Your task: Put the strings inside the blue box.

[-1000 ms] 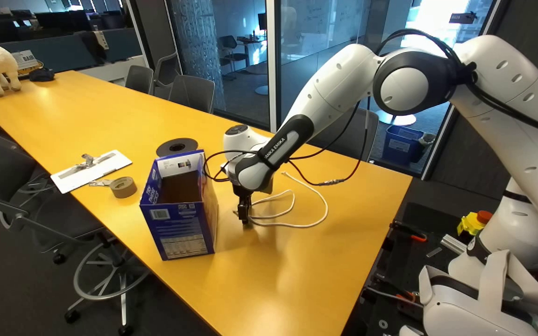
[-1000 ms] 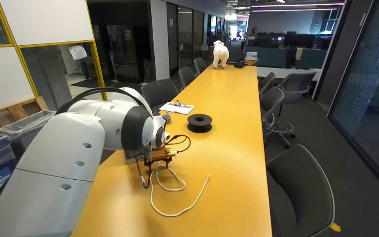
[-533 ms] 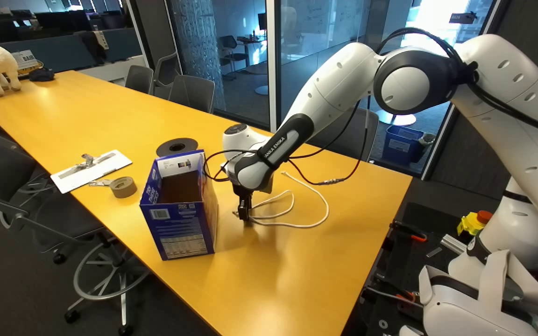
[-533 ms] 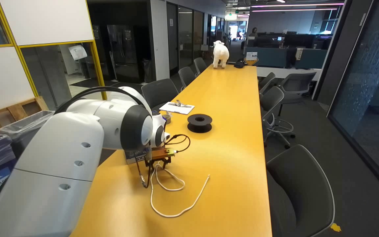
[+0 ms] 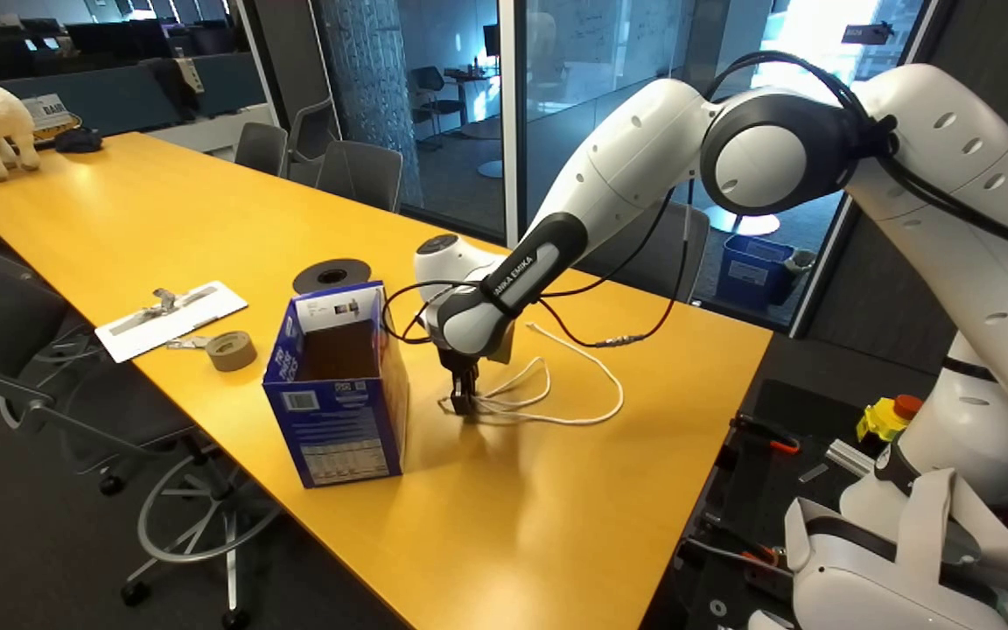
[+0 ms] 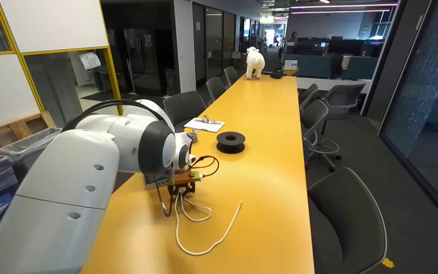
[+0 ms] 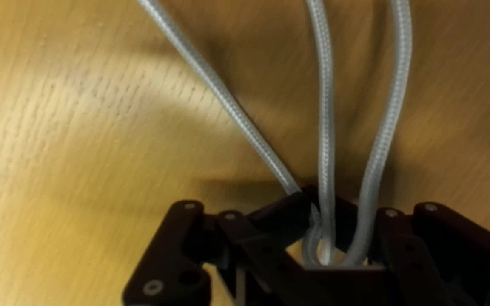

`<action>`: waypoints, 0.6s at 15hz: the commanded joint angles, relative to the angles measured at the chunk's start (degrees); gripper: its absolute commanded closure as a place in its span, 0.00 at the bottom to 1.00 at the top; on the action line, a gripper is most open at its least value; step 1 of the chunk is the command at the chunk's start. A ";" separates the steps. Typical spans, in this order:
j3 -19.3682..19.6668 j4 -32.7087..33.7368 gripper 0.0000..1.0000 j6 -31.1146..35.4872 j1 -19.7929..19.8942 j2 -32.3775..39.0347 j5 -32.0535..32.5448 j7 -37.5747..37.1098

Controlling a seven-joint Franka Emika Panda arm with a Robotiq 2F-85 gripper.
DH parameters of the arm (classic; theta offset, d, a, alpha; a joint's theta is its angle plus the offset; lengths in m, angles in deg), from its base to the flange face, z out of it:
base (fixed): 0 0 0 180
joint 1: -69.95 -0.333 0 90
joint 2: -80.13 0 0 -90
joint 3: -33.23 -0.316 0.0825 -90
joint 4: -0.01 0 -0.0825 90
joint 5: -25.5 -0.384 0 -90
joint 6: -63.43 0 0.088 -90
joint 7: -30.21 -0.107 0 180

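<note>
The strings, pale cord in loose loops, lie on the table in both exterior views. Low at the tabletop, my gripper has its fingertips brought together on a bunch of the cord. In the wrist view the gripper pinches the strings; several strands pass between and around the fingers, and exactly which are clamped is partly hidden. The blue box stands upright with its top open and brown inside, a short way left of the gripper. The arm mostly hides the blue box in an exterior view.
A black spool sits behind the box. Beyond the box's far side lie a tape roll and a clipboard. The box stands near one long edge of the table. Cables hang loosely around the wrist.
The jaws have gone from open to shut on the strings, drawing the strands together at the fingertips. The loose loops have shifted a little; the arm has barely moved.
</note>
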 commanded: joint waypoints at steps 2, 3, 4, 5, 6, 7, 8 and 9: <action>0.62 1.13 0.95 -4.01 0.66 -0.88 -0.83 0.09; 0.67 1.43 0.95 -4.91 1.05 -1.25 -1.07 0.16; 0.79 1.92 0.92 -6.15 1.51 -1.80 -1.34 0.25; 1.05 2.31 0.94 -7.16 1.80 -2.26 -1.39 0.04; 1.35 2.98 0.93 -8.93 2.15 -2.97 -1.50 -0.20; 1.27 3.58 0.94 -11.17 2.78 -3.85 -1.89 0.29; 1.75 4.13 0.93 -12.90 2.90 -4.79 -1.84 -0.36; 1.97 5.07 0.94 -15.70 3.16 -6.04 -1.94 -0.50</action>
